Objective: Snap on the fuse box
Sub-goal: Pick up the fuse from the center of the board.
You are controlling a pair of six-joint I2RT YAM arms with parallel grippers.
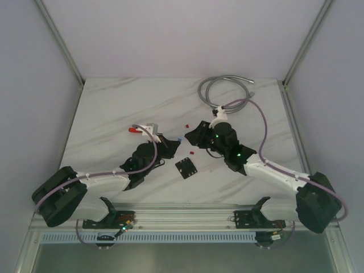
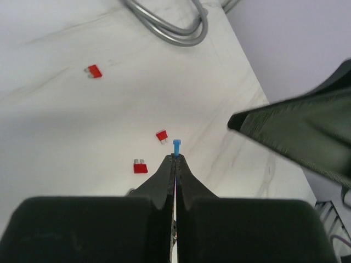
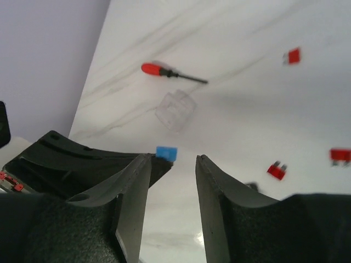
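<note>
Left gripper (image 2: 175, 158) clamps a blue fuse (image 2: 176, 146); right gripper (image 3: 173, 160) half open, empty; fuse box (image 1: 186, 168) untouched.

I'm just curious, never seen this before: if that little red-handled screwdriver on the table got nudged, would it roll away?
Probably, if pushed from the side: the screwdriver lies flat on the smooth table and its handle looks rounded. It looks rigid, so it should hardly bend. Its thin shaft may be slippery to pinch.
</note>
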